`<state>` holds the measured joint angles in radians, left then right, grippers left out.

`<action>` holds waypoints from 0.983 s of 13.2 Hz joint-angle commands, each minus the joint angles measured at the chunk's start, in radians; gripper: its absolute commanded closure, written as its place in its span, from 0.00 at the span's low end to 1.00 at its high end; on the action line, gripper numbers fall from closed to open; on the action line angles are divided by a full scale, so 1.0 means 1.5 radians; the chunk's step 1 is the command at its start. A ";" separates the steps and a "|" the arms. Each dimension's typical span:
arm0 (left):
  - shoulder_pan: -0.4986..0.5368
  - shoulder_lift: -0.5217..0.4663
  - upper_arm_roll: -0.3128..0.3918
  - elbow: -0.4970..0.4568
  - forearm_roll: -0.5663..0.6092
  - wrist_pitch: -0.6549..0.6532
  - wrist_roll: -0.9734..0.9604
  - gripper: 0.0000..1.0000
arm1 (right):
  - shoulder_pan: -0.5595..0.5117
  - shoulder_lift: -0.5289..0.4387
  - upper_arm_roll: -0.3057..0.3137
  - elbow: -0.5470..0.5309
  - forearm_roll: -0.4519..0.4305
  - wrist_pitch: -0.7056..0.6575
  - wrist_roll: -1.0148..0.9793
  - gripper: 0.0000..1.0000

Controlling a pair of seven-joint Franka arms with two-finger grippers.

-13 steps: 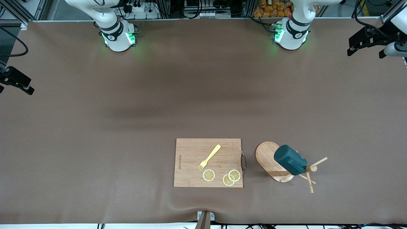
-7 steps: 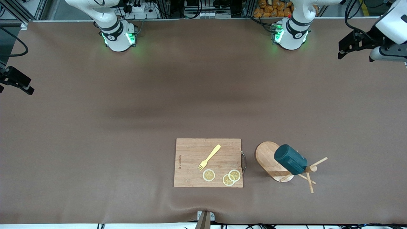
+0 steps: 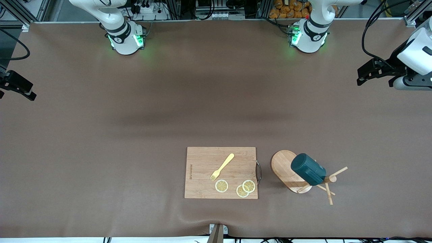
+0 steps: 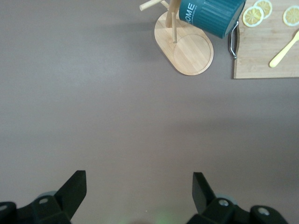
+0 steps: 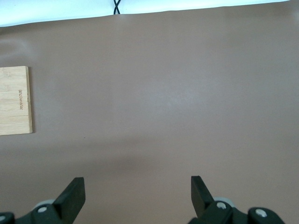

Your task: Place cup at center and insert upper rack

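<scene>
The dark teal cup (image 3: 308,173) hangs tilted on a peg of the upper rack (image 3: 282,164), a bamboo mug tree with an oval base that stands beside the cutting board, toward the left arm's end. The left wrist view shows the cup (image 4: 210,16) and the rack (image 4: 189,53) at a distance. My left gripper (image 3: 361,75) hovers open over the left arm's end of the table, well away from the cup, with nothing between its fingers (image 4: 74,186). My right gripper (image 3: 30,94) waits open and empty at the right arm's end, its fingers (image 5: 74,191) wide apart over bare mat.
A rectangular bamboo cutting board (image 3: 202,175) lies near the table's front edge, carrying a yellow fork (image 3: 222,166) and three lemon slices (image 3: 221,185). The brown mat (image 3: 202,101) covers the whole table. Both arm bases (image 3: 126,38) stand along the edge farthest from the front camera.
My left gripper has swung away from the bases' edge and a little inward over the table's end, staying open. The right gripper, cup and rack have not moved.
</scene>
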<state>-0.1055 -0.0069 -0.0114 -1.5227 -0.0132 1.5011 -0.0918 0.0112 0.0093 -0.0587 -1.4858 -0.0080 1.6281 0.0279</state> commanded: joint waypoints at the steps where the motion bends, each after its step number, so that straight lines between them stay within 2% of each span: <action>1: 0.004 -0.015 -0.003 -0.012 -0.012 0.008 -0.023 0.00 | -0.003 0.006 0.003 0.015 -0.008 -0.009 0.008 0.00; 13: 0.004 -0.014 -0.002 -0.013 -0.007 0.010 -0.011 0.00 | -0.003 0.006 0.003 0.015 -0.008 -0.010 0.008 0.00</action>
<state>-0.1052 -0.0086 -0.0115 -1.5229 -0.0160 1.5012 -0.1130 0.0112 0.0093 -0.0587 -1.4858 -0.0080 1.6280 0.0279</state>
